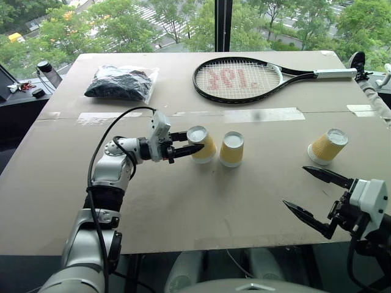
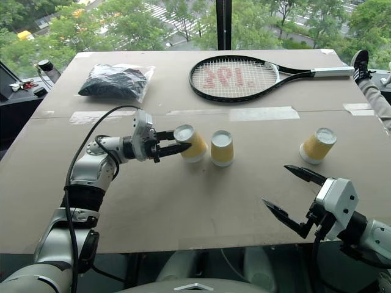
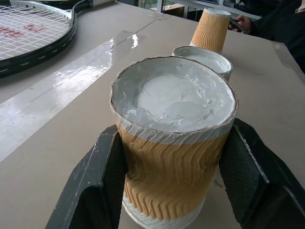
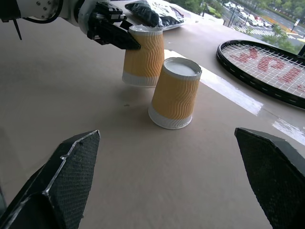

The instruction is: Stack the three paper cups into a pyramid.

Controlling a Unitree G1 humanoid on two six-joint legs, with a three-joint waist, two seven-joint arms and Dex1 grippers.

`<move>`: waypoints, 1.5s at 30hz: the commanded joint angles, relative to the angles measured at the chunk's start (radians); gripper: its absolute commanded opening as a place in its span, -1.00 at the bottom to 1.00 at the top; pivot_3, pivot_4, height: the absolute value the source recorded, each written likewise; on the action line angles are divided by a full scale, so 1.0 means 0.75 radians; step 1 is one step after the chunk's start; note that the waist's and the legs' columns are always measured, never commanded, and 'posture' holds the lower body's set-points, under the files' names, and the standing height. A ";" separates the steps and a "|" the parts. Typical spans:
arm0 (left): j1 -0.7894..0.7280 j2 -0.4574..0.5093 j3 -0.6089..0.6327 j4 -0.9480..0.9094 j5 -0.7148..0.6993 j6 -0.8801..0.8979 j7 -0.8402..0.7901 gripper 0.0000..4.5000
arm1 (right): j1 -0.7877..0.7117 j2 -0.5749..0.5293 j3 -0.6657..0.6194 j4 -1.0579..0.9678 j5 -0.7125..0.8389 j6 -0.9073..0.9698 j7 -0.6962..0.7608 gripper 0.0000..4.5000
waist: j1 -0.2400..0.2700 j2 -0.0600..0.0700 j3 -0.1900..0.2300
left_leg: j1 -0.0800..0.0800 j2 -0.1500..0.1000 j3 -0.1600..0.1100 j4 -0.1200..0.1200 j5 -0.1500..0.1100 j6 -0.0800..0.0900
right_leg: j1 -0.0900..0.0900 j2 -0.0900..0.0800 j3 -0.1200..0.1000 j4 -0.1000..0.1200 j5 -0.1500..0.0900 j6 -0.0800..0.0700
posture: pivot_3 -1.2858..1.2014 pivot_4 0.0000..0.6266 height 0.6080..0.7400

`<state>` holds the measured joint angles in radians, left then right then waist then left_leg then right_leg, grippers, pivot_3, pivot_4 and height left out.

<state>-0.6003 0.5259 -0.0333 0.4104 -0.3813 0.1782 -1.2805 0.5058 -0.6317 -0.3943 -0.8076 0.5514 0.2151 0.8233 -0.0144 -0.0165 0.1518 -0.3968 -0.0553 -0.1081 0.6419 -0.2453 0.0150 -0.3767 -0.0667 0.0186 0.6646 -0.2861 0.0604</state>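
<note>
While the left claw [image 1: 194, 146] clamps one upturned cup [image 1: 203, 145] beside the second [image 1: 232, 149], a sideways nudge could topple that neighbour; the right claw [image 1: 313, 195] gapes empty.

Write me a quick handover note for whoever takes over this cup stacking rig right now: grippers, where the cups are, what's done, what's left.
Left gripper: shut on the left cup, upside down, tilted, beside the middle cup.
Right gripper: open, holding nothing, near the table's front edge.
Middle cup: upside down on the table.
Third cup: apart to the right, upside down.
Done: base pair almost side by side.
Left: set the left cup down, place the third cup on top.
</note>
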 commanded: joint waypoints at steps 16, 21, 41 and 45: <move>-0.057 -0.039 -0.028 0.120 0.108 -0.142 -0.038 -0.03 | 0.078 0.026 -0.037 -0.053 -0.021 -0.077 -0.010 1.00 | 0.003 0.000 0.000 | 0.000 0.000 -0.001 0.002 -0.001 0.001 | 0.001 0.000 -0.001 0.001 0.000 0.000 | 0.03 -0.52 1.00; -0.056 -0.045 -0.033 0.121 0.125 -0.160 -0.039 -0.03 | 0.081 0.023 -0.042 -0.048 -0.019 -0.082 -0.003 1.00 | 0.004 0.000 0.000 | 0.000 0.000 -0.001 0.004 -0.001 0.001 | 0.002 0.000 -0.001 0.002 0.000 0.000 | 0.03 -0.52 1.00; 0.343 0.165 0.243 -0.477 -0.206 0.287 0.020 0.99 | -0.137 0.083 -0.128 0.138 -0.123 -0.033 -0.257 1.00 | -0.013 0.001 -0.001 | 0.001 0.001 -0.002 0.004 -0.001 0.001 | 0.000 -0.005 0.005 0.004 0.000 0.000 | 0.03 -0.52 1.00; 0.548 0.260 0.327 -0.761 -0.382 0.445 -0.008 0.99 | -0.379 0.033 -0.090 0.384 -0.337 0.112 -0.493 1.00 | -0.002 0.001 -0.001 | 0.002 0.001 -0.002 0.004 -0.001 0.001 | 0.000 -0.005 0.007 0.004 0.000 0.000 | 0.03 -0.52 1.00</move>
<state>-0.2209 0.6959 0.1621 -0.0316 -0.5730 0.4552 -1.2723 0.2728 -0.5911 -0.4580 -0.5839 0.3626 0.2503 0.5358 -0.0162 -0.0156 0.1510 -0.3954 -0.0550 -0.1088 0.6452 -0.2459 0.0156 -0.3764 -0.0712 0.0248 0.6673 -0.2861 0.0601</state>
